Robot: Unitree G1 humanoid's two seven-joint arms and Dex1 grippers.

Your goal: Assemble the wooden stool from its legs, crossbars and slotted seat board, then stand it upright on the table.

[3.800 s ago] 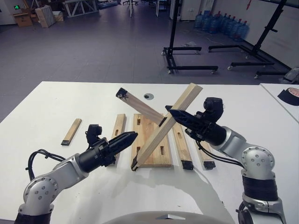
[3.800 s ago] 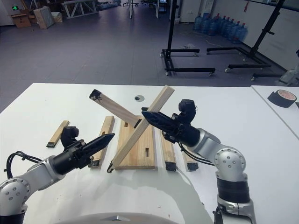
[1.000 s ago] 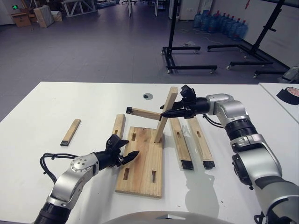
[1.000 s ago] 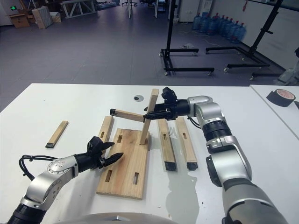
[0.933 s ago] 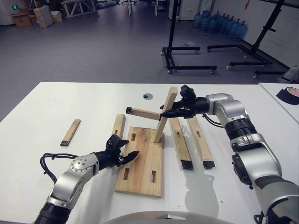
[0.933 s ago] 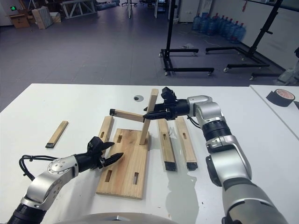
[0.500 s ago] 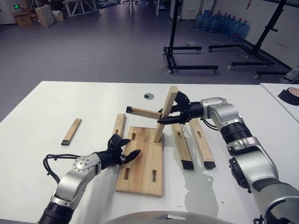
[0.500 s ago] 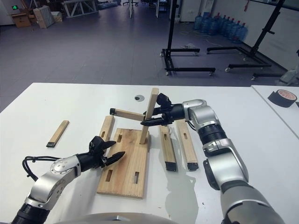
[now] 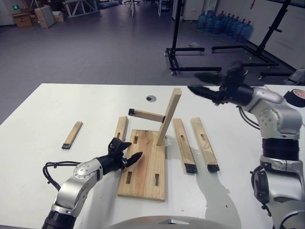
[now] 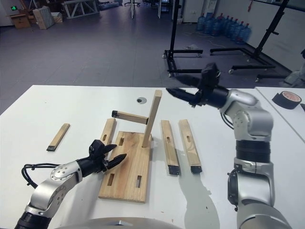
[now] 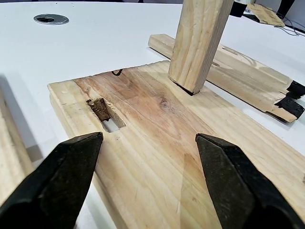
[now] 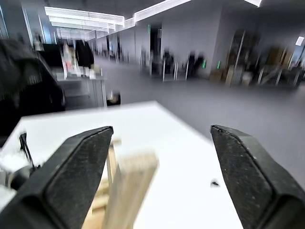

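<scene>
Centre-frame, lower half: seat board [image 9: 145, 164] lies flat on white table [image 9: 43, 109], long axis running bottom-to-top of frame. One leg [image 9: 169, 117] stands in its upper-right slot, tilted, top leaning to upper right. A crossbar [image 9: 147, 115] sticks out of it toward the left.

L gripper [image 9: 131, 151] sits at board's left edge, jaws wide apart, nothing held, tips by the far-left slot area. R gripper [image 9: 194, 81] hangs high at upper right, spread wide, empty, well clear of the leg top.

Key relation: two loose legs [image 9: 183, 150] lie just right of board, parallel to it, below the R gripper, so R arm looks nearer. Third loose leg [image 9: 121, 128] lies left of board, nearer L. Short bar [image 9: 72, 134] at far left.

Table smooth, glossy. Behind: grey floor, black wheeled racks [image 9: 193, 57].
</scene>
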